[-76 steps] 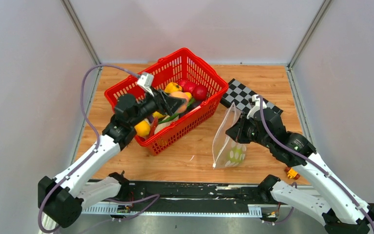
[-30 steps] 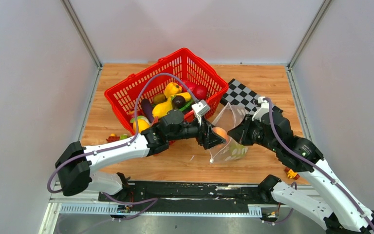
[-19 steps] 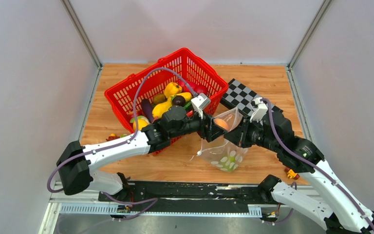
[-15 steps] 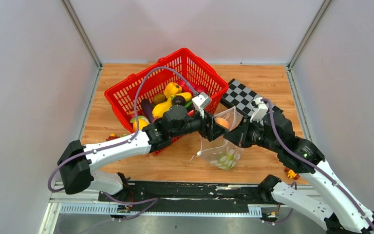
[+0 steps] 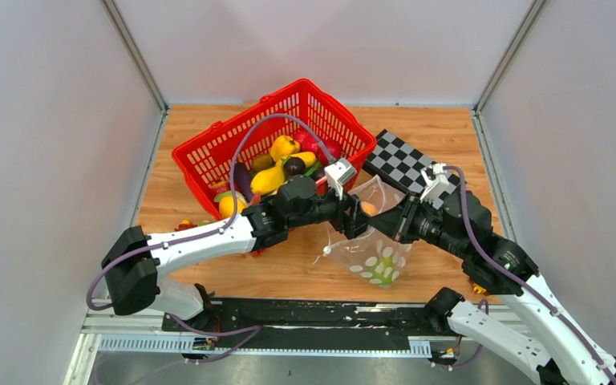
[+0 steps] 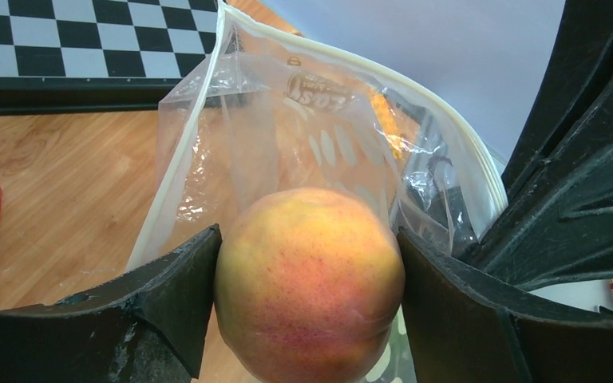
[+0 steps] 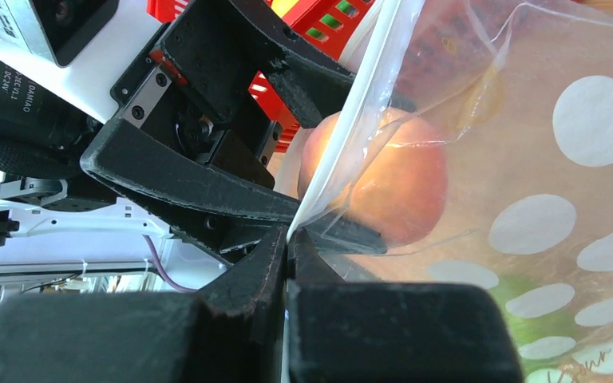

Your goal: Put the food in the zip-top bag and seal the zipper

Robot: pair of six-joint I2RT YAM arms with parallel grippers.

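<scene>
Table (image 5: 289,269): pale wood grain, flat and matt; the things are carried on it.
Zip-top bag (image 5: 373,249): clear, thin film printed with white dots; it is hung by its mouth edge with its lower end sagging to the table; a green piece (image 5: 383,263) is seen lying in the bottom.
Right claw (image 7: 287,263): pressed together on the bag's rim, a fold of film pinched between the black fingers; the mouth is held up and open by this grip.
Zipper (image 7: 351,120): a narrow whitish strip along the mouth, stiffer than the film; not yet pressed closed.
Left claw (image 6: 307,319): clamped on the peach, one black finger on each flank.
Peach (image 7: 383,183): round, smooth, orange-yellow with a red blush; it is held at the bag's mouth and is seen through the film from the right wrist, so it is judged to be part-way past the rim.
Handling: the bag is judged light, limp and slippery, best taken at the zipper strip, where some stiffness is offered; the peach is judged light and rigid, apt to roll, best gripped across its widest girth.
Basket (image 5: 208,156): red plastic lattice, rigid; more food (image 5: 277,172) in yellow, red and dark is piled inside.
Checkerboard (image 5: 401,160): flat black-and-white squares, beyond the bag.
</scene>
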